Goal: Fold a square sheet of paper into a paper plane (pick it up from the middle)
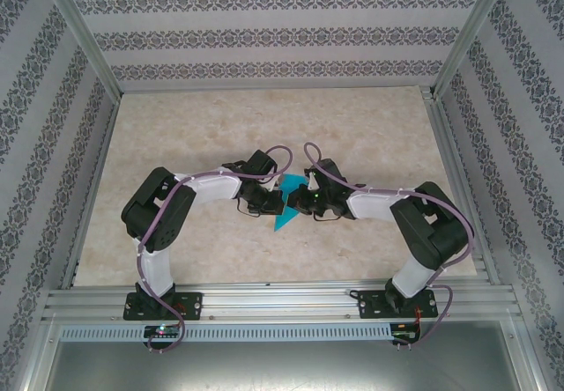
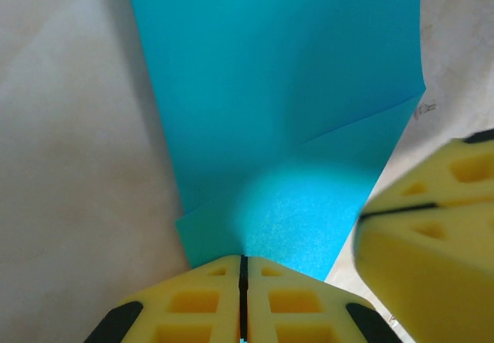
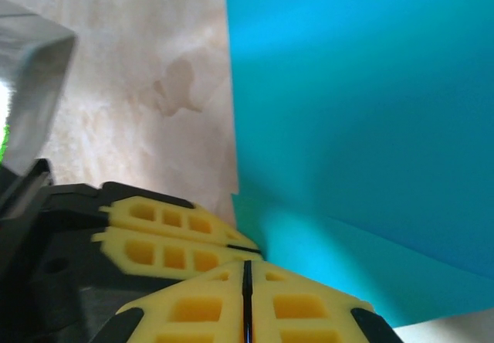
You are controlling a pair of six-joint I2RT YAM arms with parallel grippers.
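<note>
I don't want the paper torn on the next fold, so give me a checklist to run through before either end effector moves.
1. Left end effector shut on the square sheet of paper: ok.
2. Right end effector shut on the same sheet: ok.
3. Room between the two end effectors: not ok, their fingers crowd together at the same edge.
4. A fold already made: ok, a folded layer shows.
5. Fold edges lined up: cannot tell.
6. Sheet near the middle of the table: ok.
</note>
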